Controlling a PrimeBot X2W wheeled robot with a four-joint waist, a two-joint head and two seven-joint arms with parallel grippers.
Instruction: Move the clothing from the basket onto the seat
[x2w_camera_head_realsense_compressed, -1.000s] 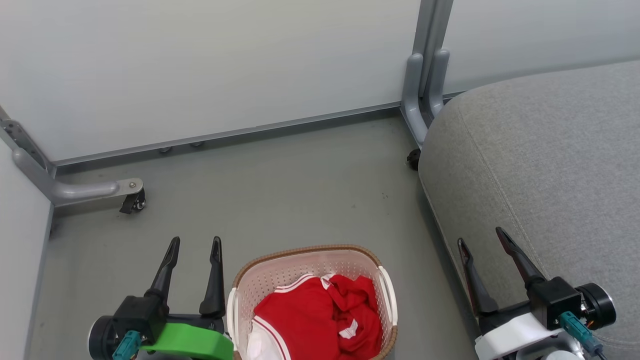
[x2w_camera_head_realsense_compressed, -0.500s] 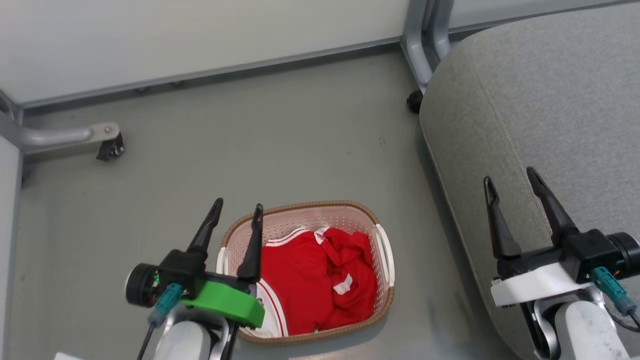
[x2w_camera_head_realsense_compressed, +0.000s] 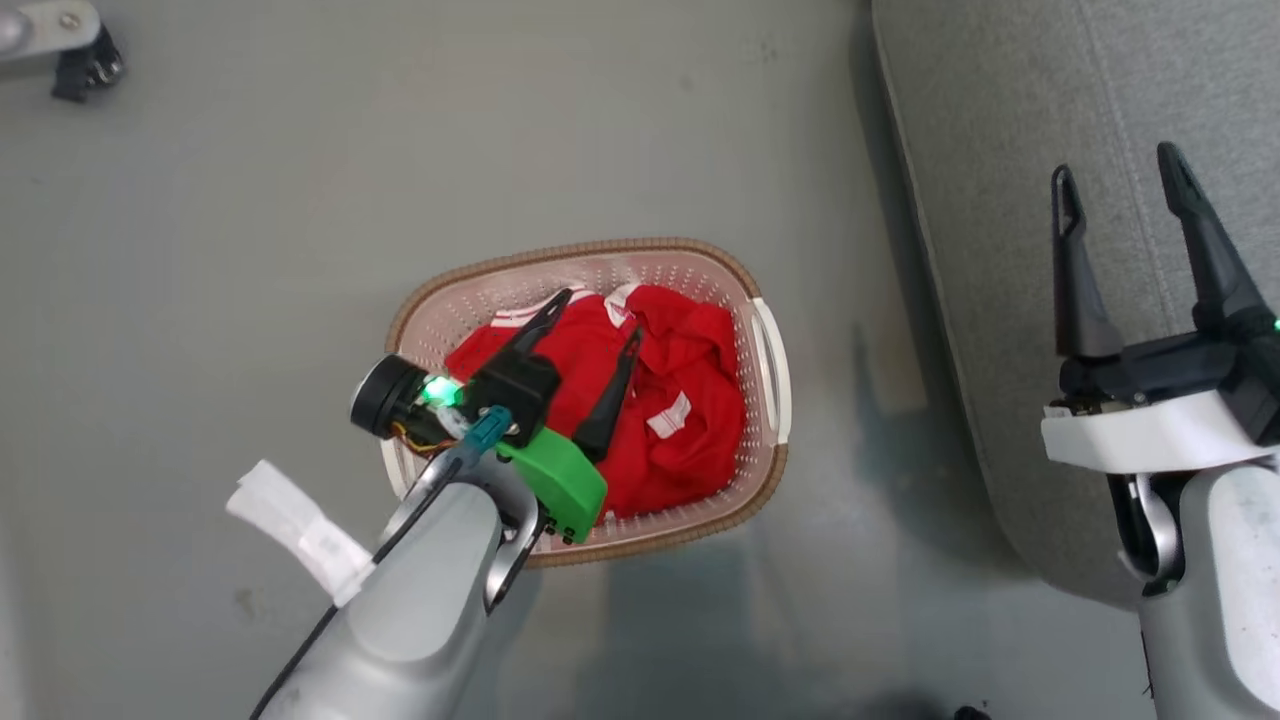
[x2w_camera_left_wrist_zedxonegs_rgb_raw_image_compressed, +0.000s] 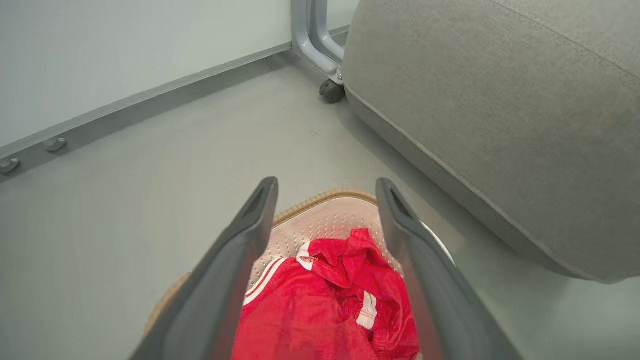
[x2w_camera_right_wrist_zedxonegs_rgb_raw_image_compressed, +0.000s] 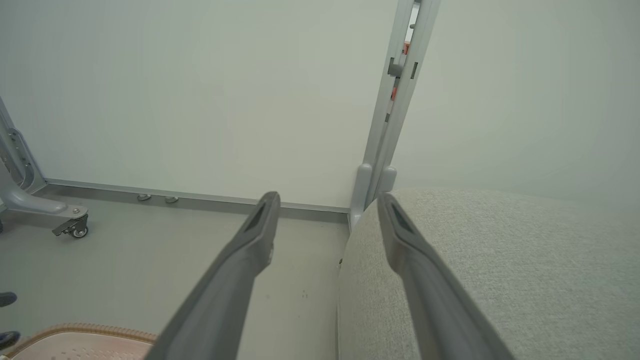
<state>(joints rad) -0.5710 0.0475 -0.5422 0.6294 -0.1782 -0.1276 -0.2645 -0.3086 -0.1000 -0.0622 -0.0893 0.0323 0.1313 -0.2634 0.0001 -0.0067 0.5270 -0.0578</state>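
The red clothing (x2w_camera_head_realsense_compressed: 680, 400) lies in a crumpled heap inside the basket (x2w_camera_head_realsense_compressed: 650, 275). White stripes and a white patch show on it. The basket is a pale oval one with little holes and a brown rim. It stands on the grey floor (x2w_camera_head_realsense_compressed: 250, 200), near the big grey seat (x2w_camera_head_realsense_compressed: 1000, 150) but not touching it.

The left gripper (x2w_camera_head_realsense_compressed: 601, 313) hangs over the basket, above the clothes. Its two dark fingers are spread wide apart and hold nothing. In the left wrist view the red clothes show between the two fingers.

The right gripper (x2w_camera_head_realsense_compressed: 1116, 161) is off to the side, over the edge of the seat. Its fingers are spread wide too, and they hold nothing.
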